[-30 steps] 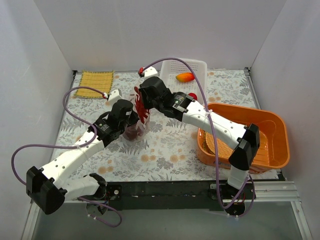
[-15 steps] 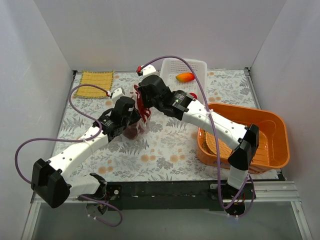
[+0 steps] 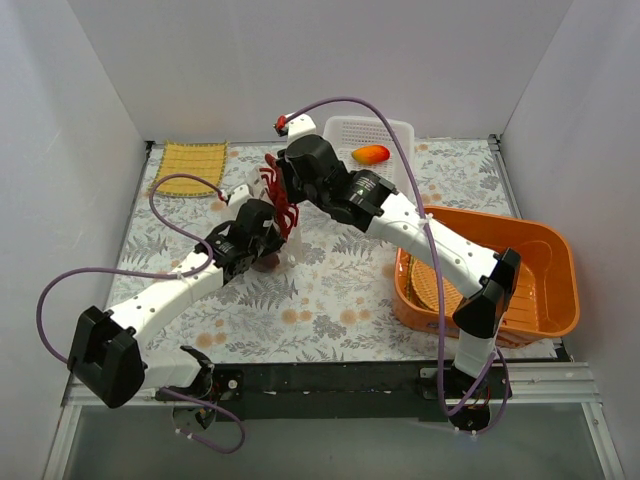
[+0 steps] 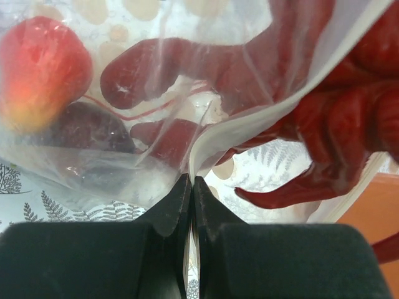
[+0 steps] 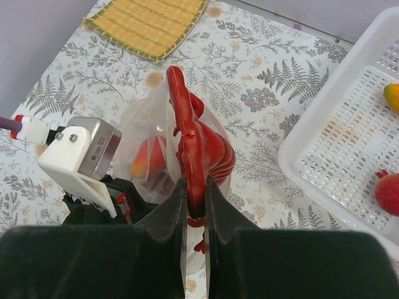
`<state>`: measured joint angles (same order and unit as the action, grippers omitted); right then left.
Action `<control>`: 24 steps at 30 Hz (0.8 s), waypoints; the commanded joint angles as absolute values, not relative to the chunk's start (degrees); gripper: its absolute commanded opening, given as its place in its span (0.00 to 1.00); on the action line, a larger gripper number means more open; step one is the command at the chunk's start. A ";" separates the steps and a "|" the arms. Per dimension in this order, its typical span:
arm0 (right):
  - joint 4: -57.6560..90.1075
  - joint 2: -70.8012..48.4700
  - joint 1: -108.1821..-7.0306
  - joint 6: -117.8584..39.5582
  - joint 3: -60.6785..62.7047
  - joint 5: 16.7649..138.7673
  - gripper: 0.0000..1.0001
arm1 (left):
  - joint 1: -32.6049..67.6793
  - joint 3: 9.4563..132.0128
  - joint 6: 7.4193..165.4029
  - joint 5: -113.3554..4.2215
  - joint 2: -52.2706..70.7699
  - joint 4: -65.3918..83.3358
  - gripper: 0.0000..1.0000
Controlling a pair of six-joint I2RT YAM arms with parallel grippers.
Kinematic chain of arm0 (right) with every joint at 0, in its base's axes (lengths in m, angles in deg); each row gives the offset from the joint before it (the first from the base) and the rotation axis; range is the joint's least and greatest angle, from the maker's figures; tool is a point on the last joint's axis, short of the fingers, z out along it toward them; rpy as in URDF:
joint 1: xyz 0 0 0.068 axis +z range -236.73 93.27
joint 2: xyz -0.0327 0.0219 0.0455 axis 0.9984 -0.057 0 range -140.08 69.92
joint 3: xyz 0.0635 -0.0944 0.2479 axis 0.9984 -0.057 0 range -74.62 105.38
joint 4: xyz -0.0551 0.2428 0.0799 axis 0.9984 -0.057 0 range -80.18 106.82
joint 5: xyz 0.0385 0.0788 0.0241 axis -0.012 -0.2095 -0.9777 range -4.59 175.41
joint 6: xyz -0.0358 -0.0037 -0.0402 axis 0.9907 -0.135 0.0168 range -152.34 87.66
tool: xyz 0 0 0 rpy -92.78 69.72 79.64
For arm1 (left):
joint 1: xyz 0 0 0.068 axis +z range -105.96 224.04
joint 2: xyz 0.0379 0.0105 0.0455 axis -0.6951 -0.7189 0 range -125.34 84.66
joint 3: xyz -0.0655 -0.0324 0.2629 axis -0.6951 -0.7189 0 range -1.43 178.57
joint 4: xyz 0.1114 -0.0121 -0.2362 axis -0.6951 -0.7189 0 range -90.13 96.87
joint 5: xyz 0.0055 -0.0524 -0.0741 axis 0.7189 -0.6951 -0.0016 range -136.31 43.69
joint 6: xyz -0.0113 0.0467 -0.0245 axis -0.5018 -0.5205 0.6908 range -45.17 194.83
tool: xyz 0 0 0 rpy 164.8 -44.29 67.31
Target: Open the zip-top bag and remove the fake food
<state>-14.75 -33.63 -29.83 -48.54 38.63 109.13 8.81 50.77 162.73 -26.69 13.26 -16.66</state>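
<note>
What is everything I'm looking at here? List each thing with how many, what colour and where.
zip-top bag: one, clear, mid-table, edge pinched by the left hand
lobster: one, red, partway out of the bag's mouth
round fruit: one, red-orange, inside the bag
dark piece: one, dark red, inside the bag
mango: one, orange-yellow, in the white basket
red fruit: one, red, in the white basket
white basket: one, white, far side
orange tub: one, orange, right side
woven mat: one, yellow, far left corner
tablecloth: one, floral, covering the table
left hand: one, black, shut on the bag
right hand: one, black, shut on the lobster
</note>
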 commanded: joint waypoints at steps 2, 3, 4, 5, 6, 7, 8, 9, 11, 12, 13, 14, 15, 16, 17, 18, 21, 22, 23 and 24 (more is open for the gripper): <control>-11.22 -30.46 -29.52 -48.16 39.90 110.80 0.01 | 9.41 54.20 163.16 -22.93 14.78 -16.95 0.00; -11.22 -29.93 -29.52 -47.81 38.94 111.85 0.01 | 9.41 54.20 163.16 -22.75 15.48 -16.95 0.00; -11.22 -29.58 -29.69 -47.37 38.50 112.82 0.01 | 9.41 54.11 163.07 -22.14 16.36 -17.04 0.00; -11.22 -29.40 -29.87 -47.02 37.97 113.44 0.01 | 9.41 54.11 163.07 -21.70 17.93 -17.39 0.00; -11.22 -28.79 -30.22 -47.01 37.18 113.36 0.01 | 9.41 54.03 162.99 -21.17 18.64 -17.74 0.00; -10.95 -28.61 -30.57 -47.01 36.74 113.44 0.01 | 9.49 54.02 163.16 -20.56 19.26 -18.87 0.00; -10.78 -28.26 -30.66 -46.75 36.48 113.79 0.01 | 9.50 53.85 163.16 -20.21 20.14 -19.06 0.00; -10.78 -28.00 -30.66 -46.66 36.21 113.88 0.01 | 9.58 53.59 162.99 -20.20 20.32 -19.06 0.00; -10.86 -27.73 -30.66 -46.75 36.30 113.28 0.01 | 9.67 52.97 163.07 -20.03 20.32 -19.24 0.00; -10.86 -27.64 -30.66 -47.18 36.47 112.75 0.01 | 9.76 52.10 163.33 -20.11 20.15 -19.06 0.00; -10.86 -27.73 -30.57 -47.28 36.91 112.31 0.01 | 9.93 51.57 163.51 -20.46 19.88 -18.54 0.00; -10.95 -27.82 -30.48 -47.28 37.35 111.95 0.01 | 10.11 51.22 163.51 -21.07 19.45 -18.18 0.00; -11.21 -28.25 -30.31 -47.45 37.96 111.95 0.01 | 10.11 50.69 163.95 -21.43 18.48 -18.01 0.00; -11.39 -28.43 -30.31 -47.45 38.49 111.69 0.01 | 10.20 50.51 164.21 -21.43 18.13 -17.83 0.00; -12.17 -28.70 -30.22 -47.45 39.63 111.43 0.01 | 10.37 50.33 164.39 -21.43 17.77 -17.65 0.00; -12.44 -28.96 -30.13 -47.54 40.07 111.51 0.01 | 10.55 50.07 164.30 -21.52 17.34 -17.39 0.00; -12.45 -28.26 -30.04 -48.50 40.08 111.34 0.01 | 11.69 49.63 163.87 -21.78 16.72 -16.16 0.00; -12.27 -28.08 -29.96 -48.94 39.99 111.33 0.01 | 12.04 49.54 163.60 -22.31 16.11 -15.64 0.00; -12.10 -28.00 -29.96 -49.12 39.99 112.12 0.01 | 12.22 49.54 163.43 -22.40 15.75 -15.54 0.00; -12.62 -28.17 -29.96 -49.04 40.95 112.73 0.01 | 12.22 49.45 163.43 -22.75 15.49 -15.37 0.00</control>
<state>-15.19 -30.97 -30.35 -48.04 37.01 111.14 11.17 50.22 163.76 -22.84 16.10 -16.99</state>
